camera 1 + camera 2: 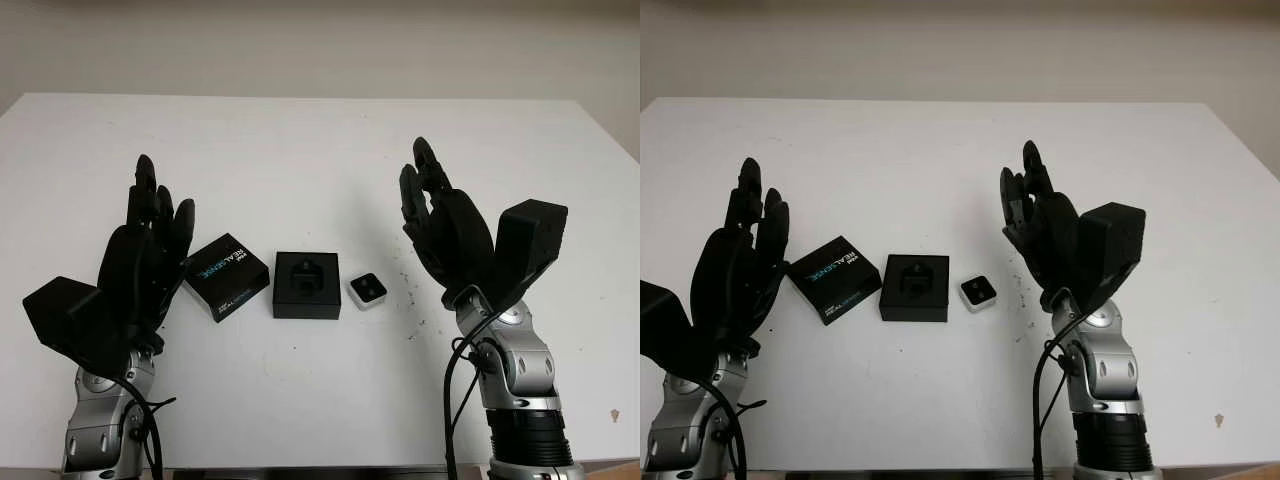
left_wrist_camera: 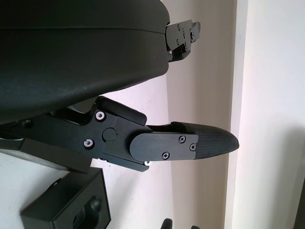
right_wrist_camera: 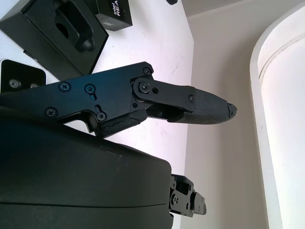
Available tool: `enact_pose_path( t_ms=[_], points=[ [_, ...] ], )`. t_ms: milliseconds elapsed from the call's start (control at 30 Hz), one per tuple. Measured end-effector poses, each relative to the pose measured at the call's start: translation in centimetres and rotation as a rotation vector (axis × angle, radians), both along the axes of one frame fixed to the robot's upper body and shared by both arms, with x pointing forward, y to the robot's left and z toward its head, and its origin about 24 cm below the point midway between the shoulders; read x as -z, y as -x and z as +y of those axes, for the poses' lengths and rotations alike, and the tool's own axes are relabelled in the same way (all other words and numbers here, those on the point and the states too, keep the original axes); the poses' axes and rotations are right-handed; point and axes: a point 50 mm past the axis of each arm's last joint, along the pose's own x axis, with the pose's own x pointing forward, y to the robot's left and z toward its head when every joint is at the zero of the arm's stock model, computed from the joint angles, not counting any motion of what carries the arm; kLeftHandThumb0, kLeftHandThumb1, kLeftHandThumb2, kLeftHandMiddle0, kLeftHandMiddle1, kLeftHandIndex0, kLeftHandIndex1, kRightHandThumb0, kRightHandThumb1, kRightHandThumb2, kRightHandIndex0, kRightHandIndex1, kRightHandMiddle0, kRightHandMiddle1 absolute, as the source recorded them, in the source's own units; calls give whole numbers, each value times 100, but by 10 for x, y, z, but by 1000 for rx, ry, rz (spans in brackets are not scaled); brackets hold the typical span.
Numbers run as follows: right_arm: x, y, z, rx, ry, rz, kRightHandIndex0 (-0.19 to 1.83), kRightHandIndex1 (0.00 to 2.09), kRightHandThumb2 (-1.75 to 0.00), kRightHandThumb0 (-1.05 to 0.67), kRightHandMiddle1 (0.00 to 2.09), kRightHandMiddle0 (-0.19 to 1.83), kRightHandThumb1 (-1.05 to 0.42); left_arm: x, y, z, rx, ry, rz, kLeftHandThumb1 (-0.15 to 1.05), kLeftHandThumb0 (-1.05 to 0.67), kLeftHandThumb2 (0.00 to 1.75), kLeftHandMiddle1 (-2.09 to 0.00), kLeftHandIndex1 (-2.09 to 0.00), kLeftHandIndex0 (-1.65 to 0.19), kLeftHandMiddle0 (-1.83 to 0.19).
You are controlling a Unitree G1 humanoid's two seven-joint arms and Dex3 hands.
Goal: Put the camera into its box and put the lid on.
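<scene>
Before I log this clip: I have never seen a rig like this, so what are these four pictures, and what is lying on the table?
This is a humanoid robot with two black hands. The two wide pictures come from a stereo camera on its head, looking down at a white table. The two close-up pictures come from cameras at its wrists, looking along each hand's shell and fingers.

The left hand and the right hand are both raised above the table, open and holding nothing.

Between them three things lie in a row: a flat black printed lid nearest the left hand, an open black box with a moulded insert in the middle, and a small square silver camera nearest the right hand. The camera is not yet in the box.
</scene>
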Motion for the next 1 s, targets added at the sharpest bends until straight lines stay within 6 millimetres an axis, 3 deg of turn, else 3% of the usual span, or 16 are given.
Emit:
enact_pose_path(
  t_ms=[367,500,667,833,1000],
  points=[
    [5,-2,0,-42,-2,19,-16,5,-53,-65,6,-14,-105,1,-1,-2,8,1,0,105,-74,39,0,0,19,19],
    [0,-5,-9,-90,48,-2,-8,9,-25,-66,8,-9,-105,2,-2,-2,9,1,0,105,-74,38,0,0,19,19],
    [-26,-16,-32,-162,253,-85,3,12,-4,-59,11,1,-92,1,-2,0,6,-2,-2,105,-75,38,0,0,19,19],
    [-52,-23,-44,-246,515,-214,15,17,-3,-58,18,15,-81,1,-2,-1,7,-3,-1,105,-75,40,0,0,19,19],
    [-56,-25,-44,-345,752,-264,25,21,-4,-60,24,24,-77,1,-2,-1,7,-4,0,105,-75,40,0,0,19,19]
  ],
)
